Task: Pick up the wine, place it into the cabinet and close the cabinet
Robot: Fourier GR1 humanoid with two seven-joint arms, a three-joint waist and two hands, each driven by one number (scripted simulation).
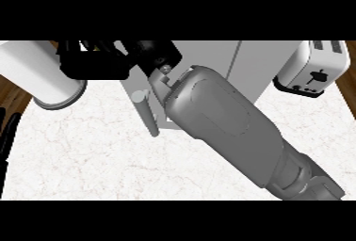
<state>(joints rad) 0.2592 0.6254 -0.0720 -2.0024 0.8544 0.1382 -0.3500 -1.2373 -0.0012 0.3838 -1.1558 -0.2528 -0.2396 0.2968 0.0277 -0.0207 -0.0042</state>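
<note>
Marbled bench (90, 160) is carrying the grey cabinet (230, 61) at its far side. Right forearm (230, 127) is crossing the view diagonally toward the cabinet door (142, 84), likely to push it closed. Right hand (104, 59) is sitting at the door's top; cannot tell whether its fingers are grasping anything. Wine not visible, perhaps already inside. Toaster (313, 68) far right, white cylinder (42, 75) left. Left hand (8, 127) is resting at the left edge.

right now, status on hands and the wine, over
Right hand up at the cabinet, fingers state unclear. Left hand barely showing at the left edge. Wine not visible. White cylinder left, toaster right, both off the path.
</note>
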